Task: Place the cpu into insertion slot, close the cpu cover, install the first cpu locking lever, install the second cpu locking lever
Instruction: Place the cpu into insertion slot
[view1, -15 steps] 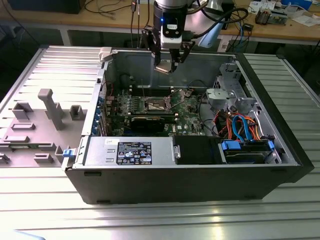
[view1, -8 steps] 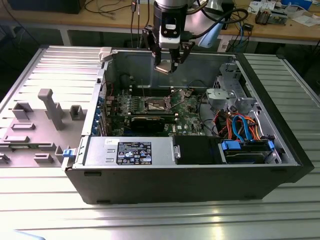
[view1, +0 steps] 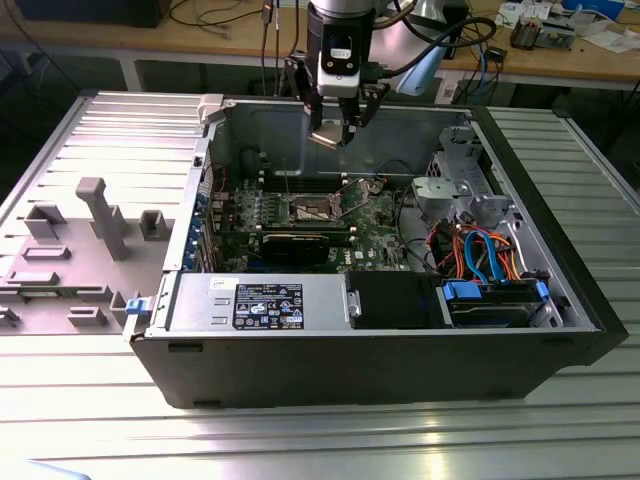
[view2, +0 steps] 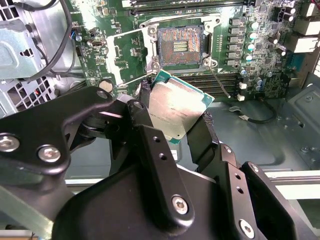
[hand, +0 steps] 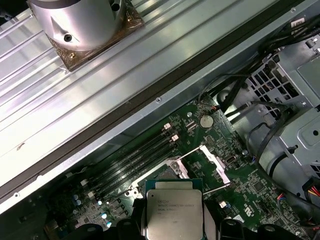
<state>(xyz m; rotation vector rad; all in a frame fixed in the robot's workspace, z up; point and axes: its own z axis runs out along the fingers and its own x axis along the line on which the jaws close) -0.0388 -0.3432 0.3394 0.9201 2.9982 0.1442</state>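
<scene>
**Chip held over the open socket**

In the upper centre of the exterior view, the claw (view1: 338, 128) is clamped on the cpu (view2: 175, 107) by two edges. It hangs well above the insertion slot (view1: 310, 208) at mid-frame. The cpu cover (hand: 216, 161) stands swung open. In the second wrist view the chip looks skewed to the socket. Lowered askew, it could catch the rim or bend the contacts.

Lighting: bright, from above. Glare: pale streaks on ribbed worktop (view1: 420, 440); soft sheen on cpu (view2: 172, 112). Shadow: case (view1: 350, 365) interior dim.
</scene>
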